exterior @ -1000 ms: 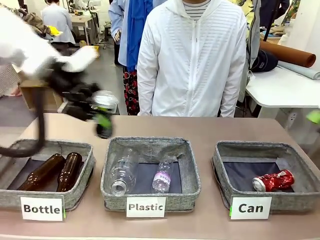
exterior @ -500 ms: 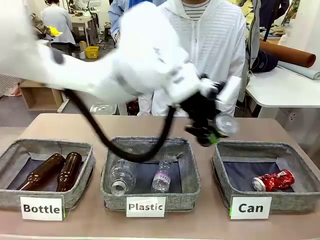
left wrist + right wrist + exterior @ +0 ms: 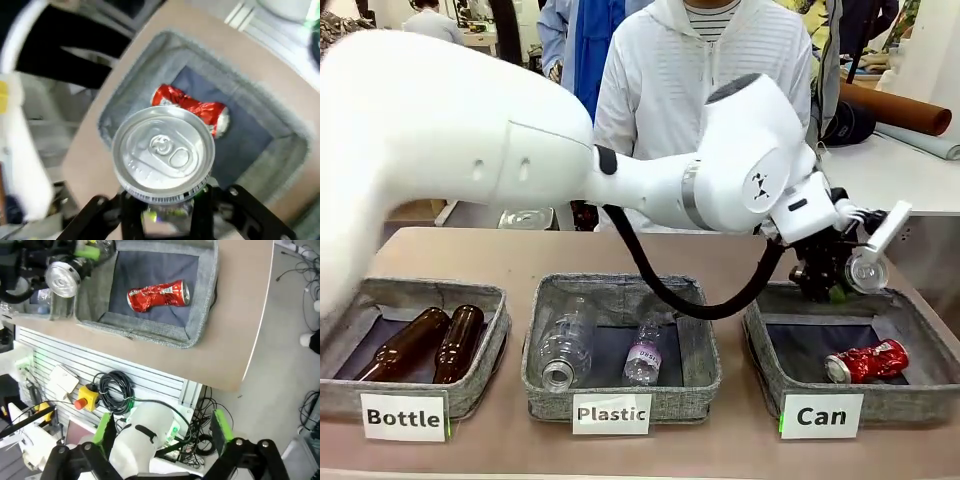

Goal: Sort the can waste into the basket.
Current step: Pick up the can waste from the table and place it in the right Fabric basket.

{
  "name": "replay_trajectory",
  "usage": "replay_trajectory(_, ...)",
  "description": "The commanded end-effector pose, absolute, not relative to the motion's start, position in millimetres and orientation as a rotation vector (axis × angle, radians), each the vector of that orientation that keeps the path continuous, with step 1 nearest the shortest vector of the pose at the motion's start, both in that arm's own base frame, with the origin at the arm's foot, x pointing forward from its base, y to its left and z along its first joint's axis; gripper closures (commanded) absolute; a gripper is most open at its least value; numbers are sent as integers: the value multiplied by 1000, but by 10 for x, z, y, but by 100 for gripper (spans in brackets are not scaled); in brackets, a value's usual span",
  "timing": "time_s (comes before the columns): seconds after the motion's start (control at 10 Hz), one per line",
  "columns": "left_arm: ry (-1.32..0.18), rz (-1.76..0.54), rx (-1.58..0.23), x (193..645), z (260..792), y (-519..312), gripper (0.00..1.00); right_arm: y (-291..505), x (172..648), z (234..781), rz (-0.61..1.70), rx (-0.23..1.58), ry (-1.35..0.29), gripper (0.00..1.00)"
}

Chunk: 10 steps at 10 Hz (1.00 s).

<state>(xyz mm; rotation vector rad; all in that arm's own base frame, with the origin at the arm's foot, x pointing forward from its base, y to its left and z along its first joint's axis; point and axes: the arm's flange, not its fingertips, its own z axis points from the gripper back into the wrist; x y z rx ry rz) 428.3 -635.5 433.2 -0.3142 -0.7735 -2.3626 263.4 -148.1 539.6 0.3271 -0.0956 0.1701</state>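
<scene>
Left wrist camera shows me my left gripper [image 3: 170,220] clenched around a can with a silver top [image 3: 163,152], holding it above the grey "Can" basket [image 3: 125,100], where the dented red can [image 3: 192,107] already lies on the dark floor. From the front I see the left arm reaching across the table to the right, the held can [image 3: 867,271] hanging over the far rim of that basket [image 3: 770,345], with the "Plastic" basket [image 3: 705,385] and "Bottle" basket [image 3: 485,375] beside it and a person in a white jacket [image 3: 705,120] standing behind. My right gripper [image 3: 162,432] is spread open with nothing between its green pads [image 3: 222,430], looking down past the table edge [image 3: 240,340].
</scene>
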Motion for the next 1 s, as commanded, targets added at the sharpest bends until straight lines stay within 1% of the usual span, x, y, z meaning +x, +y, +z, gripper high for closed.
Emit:
replay_trajectory(0.0, -654, -2348, -333, 4419, 4454, -6531, 62, -1511, 2645, 5424, 144, 324, -73, 0)
replay_trajectory(0.1, -649, -2346, -318, 4440, 4446, -6526, 62, -1511, 2645, 5424, 144, 324, -73, 0)
replay_trajectory(0.2, -652, -2357, -331, 4426, 4448, -6504, 39, -1511, 2645, 5424, 144, 324, -73, 0)
replay_trajectory(0.3, -641, -2364, -321, 4411, 4439, -6486, 4, -1511, 2645, 5424, 144, 324, -73, 0)
replay_trajectory(0.4, -642, -2363, -310, 4402, 4438, -6478, 0, -1511, 2645, 5424, 144, 324, -73, 0)
replay_trajectory(0.9, -655, -2370, -308, 4333, 4495, -6411, 0, -1511, 2645, 5424, 144, 324, -73, 0)
